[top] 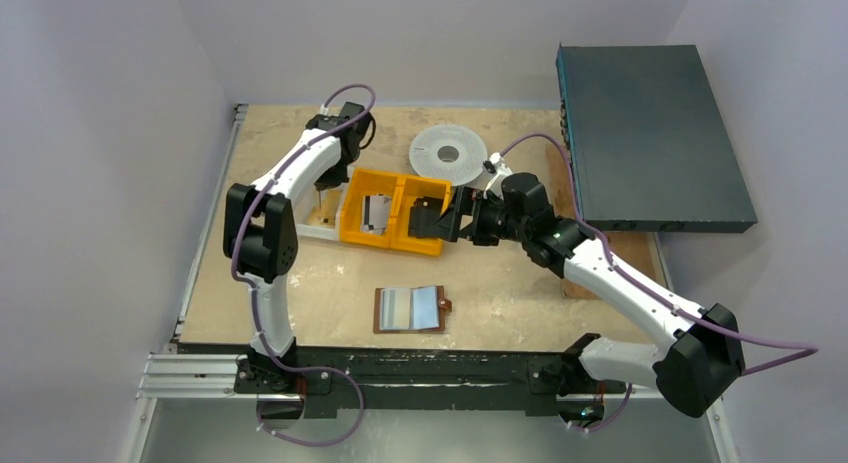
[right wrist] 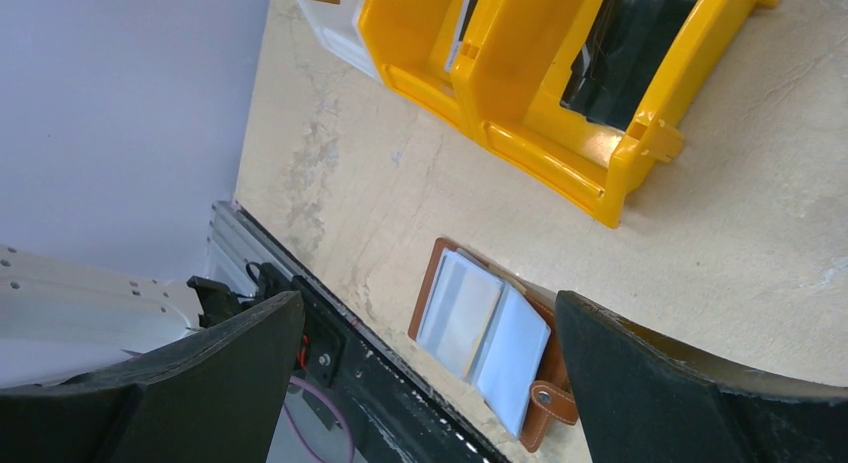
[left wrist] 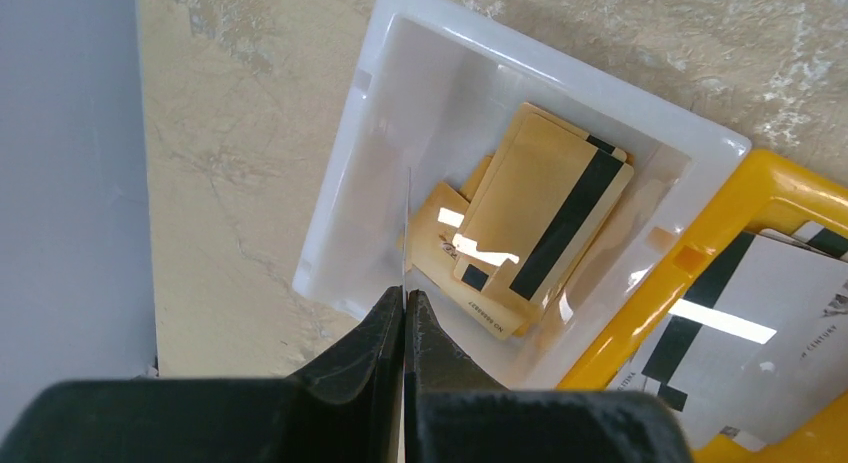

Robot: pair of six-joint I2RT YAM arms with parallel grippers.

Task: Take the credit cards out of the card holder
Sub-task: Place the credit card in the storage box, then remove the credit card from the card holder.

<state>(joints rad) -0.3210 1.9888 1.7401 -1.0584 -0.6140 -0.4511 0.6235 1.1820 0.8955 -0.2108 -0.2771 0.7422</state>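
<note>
We see the tan surface (top: 300, 283) with a big dark box (top: 650, 133) lying over its far right corner. The orange bins (top: 352, 223) sit mid-surface with a white tray (left wrist: 350, 173) touching their left side. The holder (top: 410, 309) lies open and flat near the front edge, between the two arm bases and well apart from the bins. The left hand (left wrist: 405, 303) hangs over the tray, pinched shut on what looks like a card (left wrist: 407, 233) seen edge-on. The right hand (right wrist: 428, 313) is spread wide with nothing in it, up beside the bins and looking back at the holder. We judge the cards (left wrist: 540, 213) light, stiff and slick, best nipped by a protruding edge and drawn straight out of a sleeve. The holder looks soft and light, so it may slide or lift unless pinned. The left wrist view best shows the stack of striped cards in the tray, the whitish ones in the bin and the pinch itself. The right wrist and top views show the holder's pale sleeves and snap tab, though we cannot tell whether cards remain inside. The top view alone places both arms.
</note>
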